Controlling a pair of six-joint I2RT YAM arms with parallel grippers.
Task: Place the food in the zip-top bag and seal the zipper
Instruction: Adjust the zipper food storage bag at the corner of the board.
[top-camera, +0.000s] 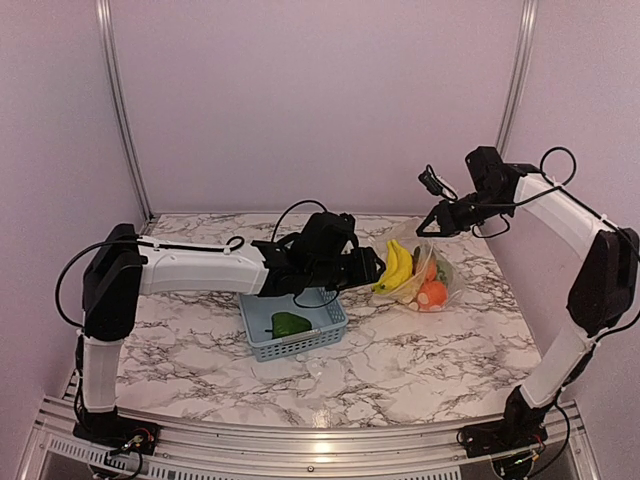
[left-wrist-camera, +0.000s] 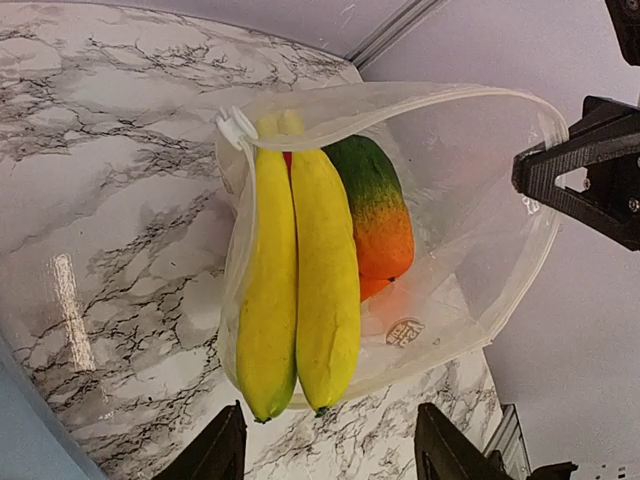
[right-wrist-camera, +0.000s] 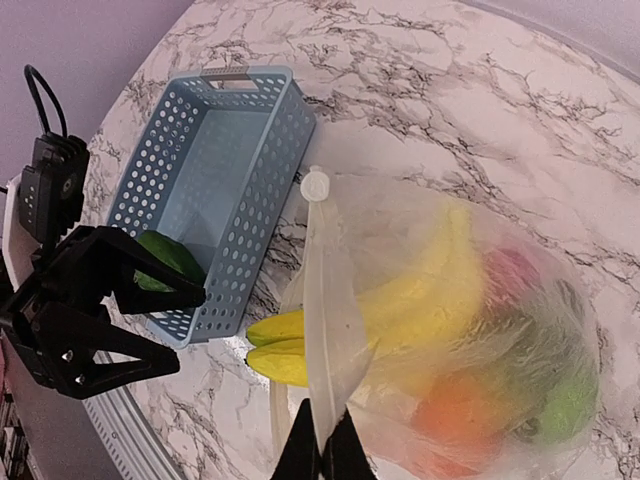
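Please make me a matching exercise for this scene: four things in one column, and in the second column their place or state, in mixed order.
Column one:
1. bananas
2. green piece
3. left tool
4. right tool

Column two:
A. shut on the zipper of the zip-top bag
B. lying in the basket
C. open
D. tips sticking out of the bag's mouth

Pairs: 1-D, 2-B, 3-C, 4-A

Scene evenly, softly lit; pinkish cast noted. Glare streak seen on surface (left-wrist-camera: 72, 310). Contents of bag (right-wrist-camera: 500, 330) rendered hazy. Shadows faint, diffuse.
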